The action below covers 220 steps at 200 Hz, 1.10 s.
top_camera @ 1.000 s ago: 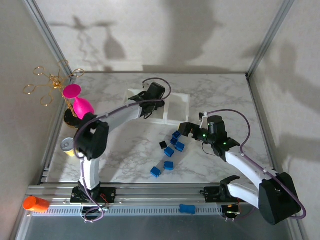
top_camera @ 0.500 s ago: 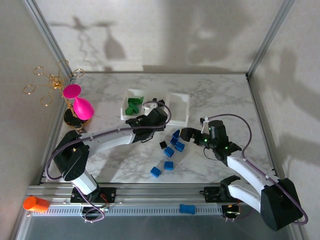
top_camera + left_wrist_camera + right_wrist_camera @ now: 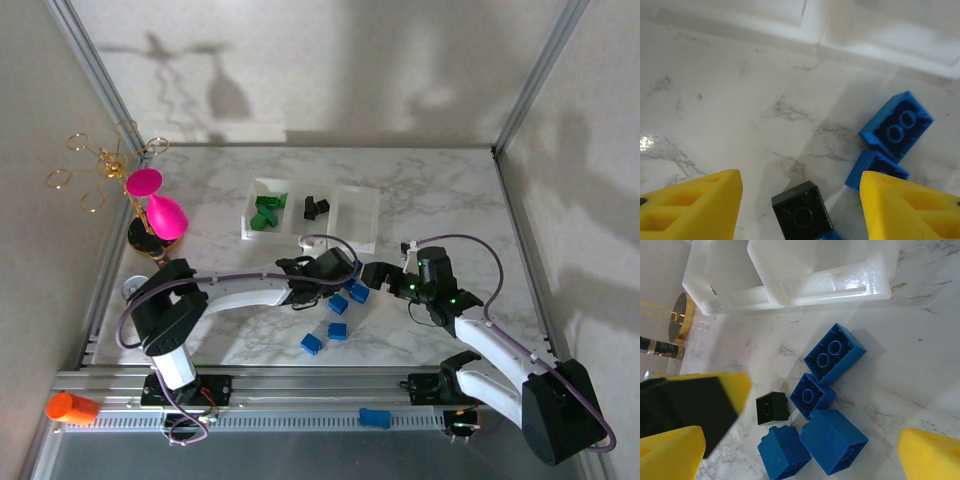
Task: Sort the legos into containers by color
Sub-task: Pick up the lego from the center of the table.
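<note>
The white tray (image 3: 362, 228) lies at the back of the table; its left compartment holds green legos (image 3: 265, 212), the middle one black legos (image 3: 316, 207), the right one nothing. My left gripper (image 3: 332, 271) (image 3: 800, 180) hangs open low over the loose pile, one small black lego (image 3: 802, 215) (image 3: 772, 408) on the table between its yellow fingers (image 3: 695, 205), untouched. Blue legos (image 3: 358, 292) (image 3: 835, 352) (image 3: 896, 125) lie beside it. My right gripper (image 3: 374, 273) (image 3: 801, 440) is open just right of the pile, above several blue legos (image 3: 832, 440).
More blue legos (image 3: 337, 330) lie nearer the front, one (image 3: 373, 417) on the front rail. A pink goblet (image 3: 160, 210) and gold wire stand (image 3: 100, 165) stand at the far left, a small round cup (image 3: 133, 288) below them, an orange cylinder (image 3: 70, 407) at the front left corner.
My left arm has swung from over the tray down to the loose pile, uncovering the tray's compartments. My right gripper has edged slightly toward the pile.
</note>
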Available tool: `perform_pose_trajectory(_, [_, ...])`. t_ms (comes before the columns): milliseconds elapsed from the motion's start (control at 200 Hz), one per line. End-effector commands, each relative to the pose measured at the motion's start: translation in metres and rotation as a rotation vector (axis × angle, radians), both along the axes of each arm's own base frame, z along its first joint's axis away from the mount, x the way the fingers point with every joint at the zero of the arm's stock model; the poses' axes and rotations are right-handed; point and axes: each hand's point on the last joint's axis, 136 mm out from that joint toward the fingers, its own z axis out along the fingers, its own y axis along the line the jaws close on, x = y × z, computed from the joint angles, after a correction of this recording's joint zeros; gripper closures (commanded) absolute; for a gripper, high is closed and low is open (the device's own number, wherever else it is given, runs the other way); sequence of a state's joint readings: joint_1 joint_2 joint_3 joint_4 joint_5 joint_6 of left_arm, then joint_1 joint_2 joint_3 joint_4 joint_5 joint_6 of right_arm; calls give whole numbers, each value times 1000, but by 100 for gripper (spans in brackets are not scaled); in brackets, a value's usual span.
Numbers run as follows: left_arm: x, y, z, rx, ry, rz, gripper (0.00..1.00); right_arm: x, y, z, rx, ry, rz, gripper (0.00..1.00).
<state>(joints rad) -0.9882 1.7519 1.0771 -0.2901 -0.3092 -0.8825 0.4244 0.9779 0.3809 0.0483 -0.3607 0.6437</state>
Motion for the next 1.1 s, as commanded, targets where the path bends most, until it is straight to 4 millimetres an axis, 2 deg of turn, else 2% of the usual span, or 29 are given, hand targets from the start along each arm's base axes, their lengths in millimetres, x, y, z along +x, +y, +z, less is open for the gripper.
perform_pose_trajectory(0, [-8,1,-16,34,43,14,36,0,1,4,11,-20,-3,1])
perform_pose_trajectory(315, [-18,1,-43,127,73,-6,42,0,1,0,9,-15,-6,1])
perform_pose_trajectory(561, [-18,4,-45,141,69,-17,51,0,1,-1,8,-14,-4,1])
perform_pose_trajectory(851, [-16,3,-39,130,57,-16,61,1,3,0,16,-14,0,1])
perform_pose_trajectory(1096, [-6,4,-4,71,-4,3,63,2,3,6,13,-28,8,1])
